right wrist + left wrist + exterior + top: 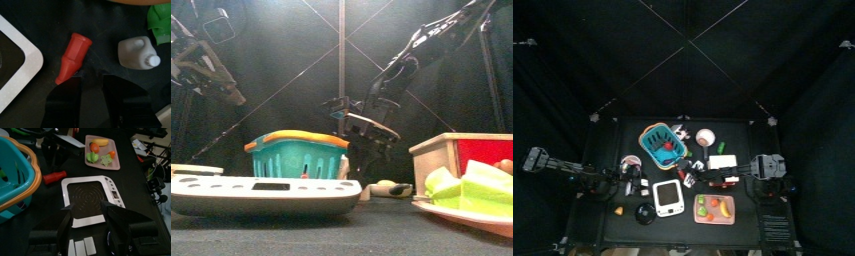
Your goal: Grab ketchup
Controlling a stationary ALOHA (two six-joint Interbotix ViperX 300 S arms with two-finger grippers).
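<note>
The black worktop (593,205) carries everything. Largest on it is the teal basket (663,145) with an orange rim, standing toward the back. In front of it lies the white kitchen scale (669,198) with its dark square plate, and to the right of that a pink tray (715,208) of toy fruit and vegetables. A box (468,157) with a red panel shows at the right in the front view.

The red ketchup bottle (72,57) lies on its side on the worktop, between the scale's white corner and a small grey jug (139,54) with a white cap.

The right gripper (99,79) hangs just over the ketchup bottle's narrow end, its jaws apart and holding nothing. The left gripper (90,213) hovers to the left of the scale, jaws spread wide and empty; the ketchup bottle lies well beyond it, beside the basket.
</note>
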